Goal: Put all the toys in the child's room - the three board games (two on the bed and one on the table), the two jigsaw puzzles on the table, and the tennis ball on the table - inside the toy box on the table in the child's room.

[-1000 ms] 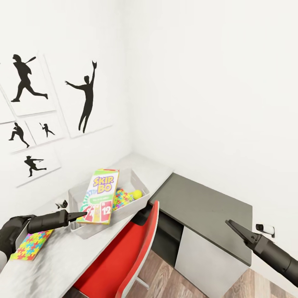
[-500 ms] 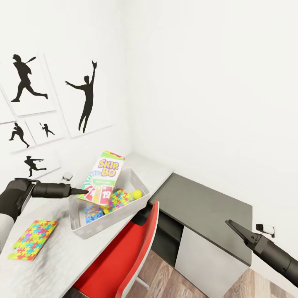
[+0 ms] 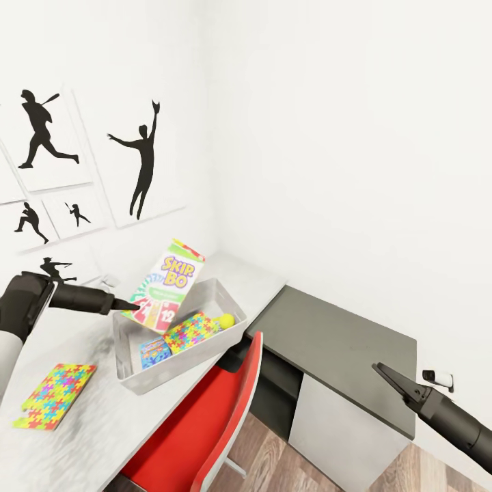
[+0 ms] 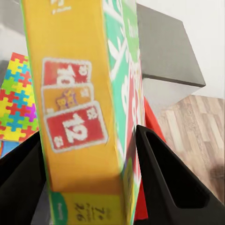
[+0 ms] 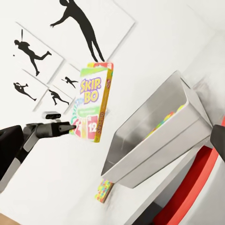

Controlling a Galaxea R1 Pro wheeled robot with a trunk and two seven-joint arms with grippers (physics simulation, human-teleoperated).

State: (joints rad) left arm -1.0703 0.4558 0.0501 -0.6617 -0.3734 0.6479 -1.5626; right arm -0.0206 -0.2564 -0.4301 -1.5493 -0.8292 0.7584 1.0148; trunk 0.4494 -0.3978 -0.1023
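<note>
Since a second ago my left hand point(image 3: 134, 307) has lifted the SKIP BO board game point(image 3: 165, 285) off the front rim of the toy box point(image 3: 225, 339) and carried it up and back toward the wall. Now it hangs tilted above the box's far left part, its lower end pinched between my two fingers point(image 4: 168, 183); the left wrist view shows them pressed to both faces of the box, over the red "12" card print.

Furthest left on the bench point(image 3: 89, 417), one jigsaw puzzle point(image 3: 55, 395) lies flat, well apart from the toy box. On the wall above it hang the black baseball-player prints point(image 3: 140, 158).

Inside the toy box I see the light blue board game point(image 3: 153, 352) at the near end, the second jigsaw puzzle point(image 3: 192, 331) leaning beside it, and the tennis ball point(image 3: 227, 319) at the far right corner.

A red chair point(image 3: 205, 424) is tucked in below the box's front edge. Right of it stands the lower dark grey side unit point(image 3: 342, 345).

At far right my right hand point(image 3: 381, 372) hangs over the side unit's near edge, its fingers open, with nothing between them.
</note>
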